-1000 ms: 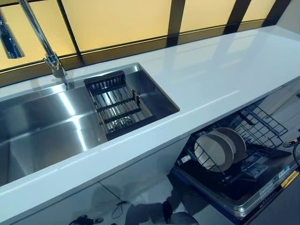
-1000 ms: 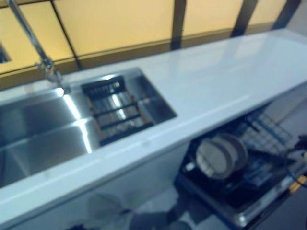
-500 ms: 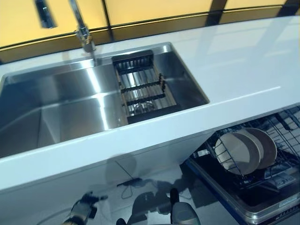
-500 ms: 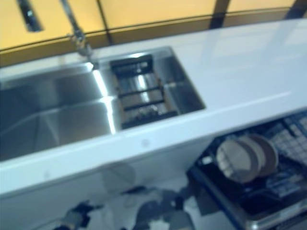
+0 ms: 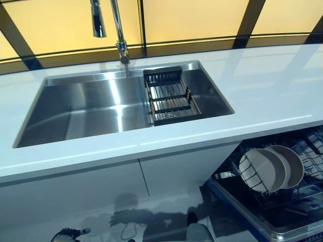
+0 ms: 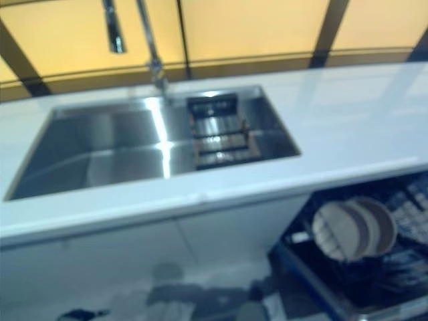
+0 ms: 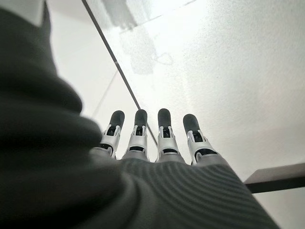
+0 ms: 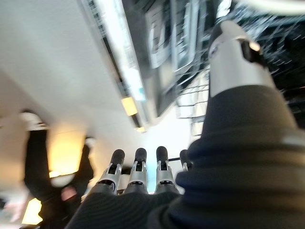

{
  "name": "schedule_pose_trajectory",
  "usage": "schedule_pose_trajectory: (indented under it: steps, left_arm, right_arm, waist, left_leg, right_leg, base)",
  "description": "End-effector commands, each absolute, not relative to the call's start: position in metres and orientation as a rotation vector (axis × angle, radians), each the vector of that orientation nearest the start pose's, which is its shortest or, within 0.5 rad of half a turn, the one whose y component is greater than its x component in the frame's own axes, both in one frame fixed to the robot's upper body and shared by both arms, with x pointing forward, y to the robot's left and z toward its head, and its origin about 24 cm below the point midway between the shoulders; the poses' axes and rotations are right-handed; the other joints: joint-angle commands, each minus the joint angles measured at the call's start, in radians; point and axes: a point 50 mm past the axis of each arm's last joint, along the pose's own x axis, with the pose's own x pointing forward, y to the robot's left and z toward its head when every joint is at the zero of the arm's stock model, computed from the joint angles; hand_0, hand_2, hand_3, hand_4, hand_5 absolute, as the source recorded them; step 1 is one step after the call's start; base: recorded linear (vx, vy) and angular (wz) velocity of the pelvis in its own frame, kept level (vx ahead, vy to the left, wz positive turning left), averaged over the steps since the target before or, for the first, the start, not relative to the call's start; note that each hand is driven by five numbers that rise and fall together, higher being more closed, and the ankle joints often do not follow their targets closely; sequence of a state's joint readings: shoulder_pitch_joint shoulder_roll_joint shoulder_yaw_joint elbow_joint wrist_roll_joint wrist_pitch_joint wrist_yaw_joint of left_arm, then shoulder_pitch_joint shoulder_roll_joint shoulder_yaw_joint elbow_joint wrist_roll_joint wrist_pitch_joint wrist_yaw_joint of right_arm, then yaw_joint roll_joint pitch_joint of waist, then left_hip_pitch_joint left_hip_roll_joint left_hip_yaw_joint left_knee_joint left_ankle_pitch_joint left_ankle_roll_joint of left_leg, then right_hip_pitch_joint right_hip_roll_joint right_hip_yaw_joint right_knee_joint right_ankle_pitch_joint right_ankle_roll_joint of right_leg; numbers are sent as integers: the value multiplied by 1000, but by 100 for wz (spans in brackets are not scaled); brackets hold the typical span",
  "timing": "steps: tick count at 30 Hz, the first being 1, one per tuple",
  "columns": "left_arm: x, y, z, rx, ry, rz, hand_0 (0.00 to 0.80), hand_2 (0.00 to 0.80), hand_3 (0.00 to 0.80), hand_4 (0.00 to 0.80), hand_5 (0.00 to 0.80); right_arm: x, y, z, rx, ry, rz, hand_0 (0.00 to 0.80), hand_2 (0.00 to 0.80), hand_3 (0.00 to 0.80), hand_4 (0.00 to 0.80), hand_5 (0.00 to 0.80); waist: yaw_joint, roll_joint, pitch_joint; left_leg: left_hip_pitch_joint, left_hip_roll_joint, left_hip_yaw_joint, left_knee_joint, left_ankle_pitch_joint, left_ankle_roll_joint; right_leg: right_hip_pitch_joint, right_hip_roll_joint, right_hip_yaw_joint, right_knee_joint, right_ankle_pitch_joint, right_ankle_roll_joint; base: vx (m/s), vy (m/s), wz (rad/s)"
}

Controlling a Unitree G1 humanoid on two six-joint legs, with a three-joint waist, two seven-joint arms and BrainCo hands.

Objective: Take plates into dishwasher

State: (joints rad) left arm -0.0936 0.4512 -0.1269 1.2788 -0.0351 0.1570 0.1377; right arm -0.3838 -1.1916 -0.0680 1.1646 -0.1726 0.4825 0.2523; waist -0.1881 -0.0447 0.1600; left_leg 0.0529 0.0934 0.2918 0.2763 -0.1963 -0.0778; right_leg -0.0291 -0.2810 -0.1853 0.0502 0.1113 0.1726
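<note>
Two pale plates [image 5: 263, 170] stand upright side by side in the dark wire rack [image 5: 303, 151] of the open dishwasher [image 5: 282, 227], low at the right under the counter. My left hand [image 5: 66, 234] hangs low at the bottom left near the floor; in its wrist view its fingers [image 7: 164, 133] are straight and hold nothing. My right hand [image 8: 138, 169] shows only in its own wrist view, fingers straight and empty, with the dishwasher rack [image 8: 190, 71] past the thumb [image 8: 233, 52]. I see no plate on the counter or in the sink.
A white counter [image 5: 262, 85] runs across the view with a steel sink [image 5: 91, 108] set into it. A dark drainer rack [image 5: 170, 96] sits at the sink's right end, a tall tap [image 5: 119, 35] behind. A person [image 8: 40, 157] stands beyond my right hand.
The camera has swung left, so the sink now sits mid-view and the dishwasher at the right edge. The plates have not moved. My left hand now shows at the bottom left.
</note>
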Motion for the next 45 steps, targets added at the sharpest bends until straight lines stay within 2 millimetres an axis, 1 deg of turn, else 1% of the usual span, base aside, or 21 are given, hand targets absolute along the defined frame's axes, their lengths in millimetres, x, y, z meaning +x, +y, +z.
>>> schedule_pose_trajectory:
  steps: [1, 4, 5, 7, 8, 9, 12, 14, 17, 18, 21, 25, 27, 31, 34, 36, 39, 40, 41, 43, 45]
  left_arm:
    - [132, 345, -106, 599, 1189, 375, 0, 0, 0, 0, 0]
    - [140, 345, -103, 616, 1181, 355, 0, 0, 0, 0, 0]
    - [139, 349, -101, 612, 1188, 366, 0, 0, 0, 0, 0]
    - [135, 359, -96, 597, 1213, 384, 0, 0, 0, 0, 0]
    - [135, 359, -96, 598, 1213, 383, 0, 0, 0, 0, 0]
    - [129, 368, -93, 601, 1248, 386, 0, 0, 0, 0, 0]
    - [116, 375, -93, 595, 1290, 403, 0, 0, 0, 0, 0]
    - [95, 377, -98, 561, 1337, 459, 0, 0, 0, 0, 0]
    - [84, 383, -97, 555, 1332, 513, 0, 0, 0, 0, 0]
    - [84, 384, -96, 560, 1316, 524, 0, 0, 0, 0, 0]
    - [96, 385, -92, 568, 1272, 537, 0, 0, 0, 0, 0]
    - [123, 365, -97, 536, 1236, 459, 0, 0, 0, 0, 0]
    - [123, 353, -105, 541, 1241, 444, 0, 0, 0, 0, 0]
    - [102, 352, -112, 540, 1315, 445, 0, 0, 0, 0, 0]
    - [73, 357, -116, 520, 1379, 484, 0, 0, 0, 0, 0]
    - [65, 357, -118, 519, 1385, 473, 0, 0, 0, 0, 0]
    - [74, 354, -118, 503, 1327, 472, 0, 0, 0, 0, 0]
    - [84, 352, -117, 498, 1296, 453, 0, 0, 0, 0, 0]
    - [86, 351, -117, 497, 1293, 451, 0, 0, 0, 0, 0]
    - [106, 345, -115, 492, 1218, 436, 0, 0, 0, 0, 0]
    - [117, 341, -114, 490, 1197, 414, 0, 0, 0, 0, 0]
  right_arm:
    - [124, -523, 128, -774, 1233, -887, 0, 0, 0, 0, 0]
    - [111, -523, 117, -793, 1285, -856, 0, 0, 0, 0, 0]
    - [105, -521, 108, -793, 1319, -835, 0, 0, 0, 0, 0]
    - [95, -519, 98, -775, 1356, -824, 0, 0, 0, 0, 0]
    - [94, -519, 98, -774, 1357, -825, 0, 0, 0, 0, 0]
    - [90, -515, 85, -736, 1371, -822, 0, 0, 0, 0, 0]
    - [93, -510, 73, -699, 1354, -820, 0, 0, 0, 0, 0]
    - [102, -502, 59, -672, 1335, -797, 0, 0, 0, 0, 0]
    - [108, -495, 48, -666, 1336, -781, 0, 0, 0, 0, 0]
    - [109, -493, 45, -656, 1337, -776, 0, 0, 0, 0, 0]
    - [108, -482, 27, -606, 1361, -771, 0, 0, 0, 0, 0]
    - [98, -467, 0, -524, 1437, -777, 0, 0, 0, 0, 0]
    - [93, -464, -5, -521, 1454, -786, 0, 0, 0, 0, 0]
    - [85, -458, -14, -522, 1515, -757, 0, 0, 0, 0, 0]
    - [72, -461, -14, -559, 1571, -740, 0, 0, 0, 0, 0]
    - [66, -462, -14, -574, 1595, -750, 0, 0, 0, 0, 0]
    - [63, -461, -18, -551, 1568, -781, 0, 0, 0, 0, 0]
    - [62, -457, -24, -530, 1536, -807, 0, 0, 0, 0, 0]
    - [62, -456, -26, -526, 1535, -811, 0, 0, 0, 0, 0]
    - [63, -449, -36, -503, 1475, -836, 0, 0, 0, 0, 0]
    - [63, -448, -36, -525, 1465, -842, 0, 0, 0, 0, 0]
  waist:
    - [6, -56, 6]
    - [-3, -57, 20]
    - [2, -54, 24]
    - [10, -37, 18]
    - [13, -37, 17]
    - [25, -13, 6]
    - [58, 12, -14]
    - [104, 16, -48]
    - [125, -6, -73]
    - [137, -10, -75]
    - [178, -34, -61]
    - [184, -41, -39]
    - [182, -37, -37]
    - [177, -10, -28]
    - [181, 5, -16]
    - [179, 10, -6]
    - [158, 1, 10]
    - [147, -12, 4]
    - [144, -15, 3]
    - [124, -37, -14]
    - [102, -37, -30]
  left_leg:
    - [216, -102, 10, -30, -141, 78]
    - [220, -114, 36, -53, -111, 71]
    - [214, -114, 69, -97, -65, 75]
    - [187, -93, 72, -168, 8, 81]
    - [188, -94, 74, -170, 9, 81]
    - [152, -59, 67, -220, 76, 76]
    - [107, -25, 54, -254, 133, 72]
    - [42, -14, 26, -256, 155, 79]
    - [1, -17, -16, -227, 138, 96]
    - [-17, -2, -24, -214, 140, 91]
    - [-118, 65, -28, -126, 151, 60]
    - [-177, 109, -17, -142, 232, 17]
    - [-187, 109, -7, -181, 266, 4]
    - [-202, 149, 9, -256, 352, -32]
    - [-217, 196, 27, -353, 442, -79]
    - [-236, 211, 40, -353, 475, -91]
    - [-184, 193, 105, -239, 424, -72]
    - [-159, 167, 112, -146, 360, -51]
    - [-156, 163, 109, -127, 342, -46]
    - [-93, 108, 47, 17, 252, -18]
    - [-43, 93, 6, 58, 226, -9]
  right_leg:
    - [-211, 82, -56, -85, 152, 11]
    - [-206, 86, -93, -84, 176, 20]
    - [-198, 74, -111, 7, 178, 18]
    - [-187, 74, -46, 138, 173, 11]
    - [-190, 74, -44, 142, 171, 11]
    - [-159, 82, -2, 216, 128, -3]
    - [-75, 90, 14, 240, 38, -26]
    - [23, 83, 58, 242, -24, -30]
    - [53, 78, 132, 267, -26, -20]
    - [51, 76, 126, 255, -38, -24]
    - [118, 108, 76, 167, -197, -30]
    - [153, 159, 97, 81, -214, -46]
    - [179, 178, 94, 40, -220, -61]
    - [184, 224, 75, 62, -269, -101]
    - [205, 251, 52, 17, -257, -111]
    - [204, 256, 29, -4, -238, -109]
    - [185, 238, -21, -11, -208, -122]
    - [162, 224, -41, -17, -184, -130]
    - [159, 221, -44, -18, -180, -130]
    - [108, 208, -31, -16, -145, -142]
    - [69, 218, -16, 17, -149, -154]
  base:
    - [-125, 65, 8]
    - [-214, 83, -6]
    - [-377, 80, -32]
    - [-411, 43, -23]
    - [-496, -74, -23]
    - [-332, -85, -23]
    - [-471, -138, -16]
    - [-531, -226, -17]
    - [-380, -317, -66]
    - [-312, -370, -61]
    - [-328, -421, -36]
    - [-382, -325, 2]
    - [-239, -188, -8]
    - [-166, -172, -2]
    - [-82, -183, -1]
    - [-171, -124, 20]
    - [-292, -78, 36]
    - [-252, -51, 29]
    - [-306, -42, 38]
    - [-322, 1, 68]
    - [-247, 65, 49]
